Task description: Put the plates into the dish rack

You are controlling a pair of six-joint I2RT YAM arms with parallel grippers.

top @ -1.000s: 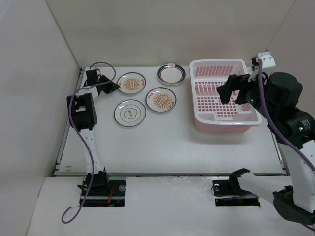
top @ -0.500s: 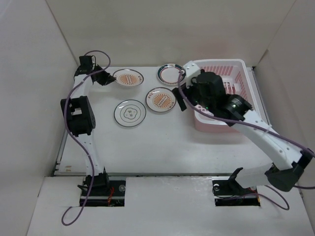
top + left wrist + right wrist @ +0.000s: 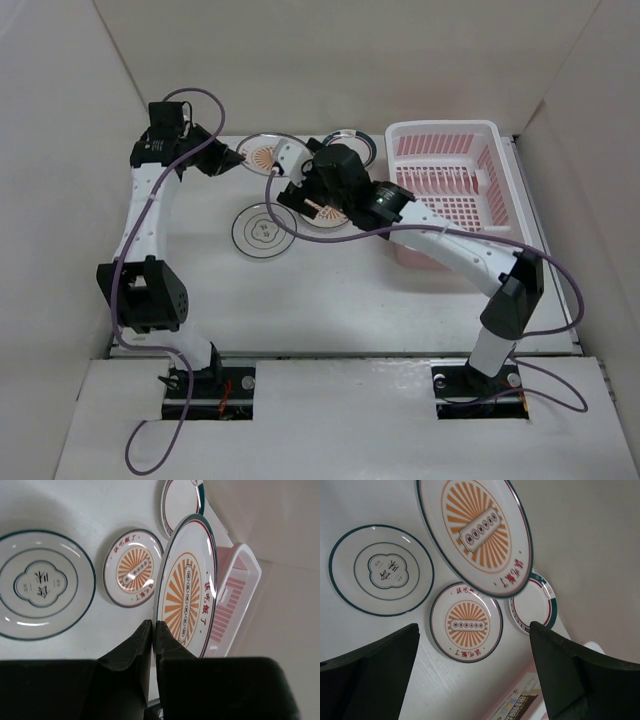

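Note:
My left gripper [image 3: 228,160] [image 3: 152,625] is shut on the rim of one orange-centred plate [image 3: 264,150] [image 3: 187,587] and holds it tilted above the table's far left. It also shows in the right wrist view [image 3: 475,530]. My right gripper [image 3: 298,190] [image 3: 475,650] is open and empty, above the second orange plate [image 3: 328,207] [image 3: 466,622] [image 3: 132,567], which lies flat. The ringed plate [image 3: 262,230] [image 3: 40,582] [image 3: 381,570] and the teal-rimmed plate [image 3: 352,138] [image 3: 182,502] [image 3: 535,602] lie on the table. The dish rack [image 3: 445,150] [image 3: 232,595] stands at the right with no plates in it.
White walls close in the table at the left, back and right. The right arm reaches across from the rack's front edge to the plates. Purple cables hang from both arms. The table's near half [image 3: 340,300] is bare.
My left gripper has lifted the orange plate off the table and raised it. My right arm has swung left from above the dish rack to over the plates.

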